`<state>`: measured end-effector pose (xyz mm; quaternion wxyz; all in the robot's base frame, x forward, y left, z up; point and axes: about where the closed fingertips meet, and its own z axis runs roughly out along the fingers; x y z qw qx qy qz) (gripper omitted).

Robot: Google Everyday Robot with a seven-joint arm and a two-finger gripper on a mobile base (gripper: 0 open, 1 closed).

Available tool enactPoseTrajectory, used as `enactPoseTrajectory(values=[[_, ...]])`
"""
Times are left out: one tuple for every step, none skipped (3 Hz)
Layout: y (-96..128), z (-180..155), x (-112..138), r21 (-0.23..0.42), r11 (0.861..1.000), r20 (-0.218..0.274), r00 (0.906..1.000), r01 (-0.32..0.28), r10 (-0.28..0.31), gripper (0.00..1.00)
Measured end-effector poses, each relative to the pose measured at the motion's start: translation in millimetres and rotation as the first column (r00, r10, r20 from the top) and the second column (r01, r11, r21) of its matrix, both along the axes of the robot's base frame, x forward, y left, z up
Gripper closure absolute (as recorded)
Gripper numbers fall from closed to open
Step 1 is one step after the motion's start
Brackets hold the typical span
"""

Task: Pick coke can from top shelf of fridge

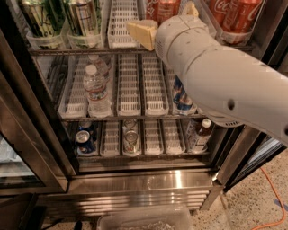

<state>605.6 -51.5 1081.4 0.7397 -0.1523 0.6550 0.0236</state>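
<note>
The fridge (40, 117) stands open in front of me. On its top shelf (122, 22), a red coke can (167, 9) stands in a white lane tray, partly hidden by my arm. More coke cans (234, 15) stand to its right. My gripper (166, 21) is at the top shelf, at the end of my big white arm. One cream finger (141, 33) lies left of the can and the other (191, 8) right of it. The fingers are spread, with the can between them.
Tall green-patterned cans (40, 18) stand at the top left. Water bottles (96, 92) and blue cans (182, 96) are on the middle shelf. A blue can (84, 143), a silver can (131, 141) and a brown bottle (200, 134) are on the bottom shelf. An orange cable (270, 197) lies on the floor.
</note>
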Motion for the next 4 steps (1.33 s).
enactPoseTrajectory(values=[[4,5,9,0.002,1.000,0.009,0.9998,0.020,-0.020,0.14],[0,9,15,0.006,0.999,0.015,0.9985,0.053,-0.053,0.18],[-9,13,22,0.016,0.996,0.010,0.9962,0.087,-0.087,0.37],[-14,15,25,0.027,0.994,0.004,0.9943,0.107,-0.107,0.60]])
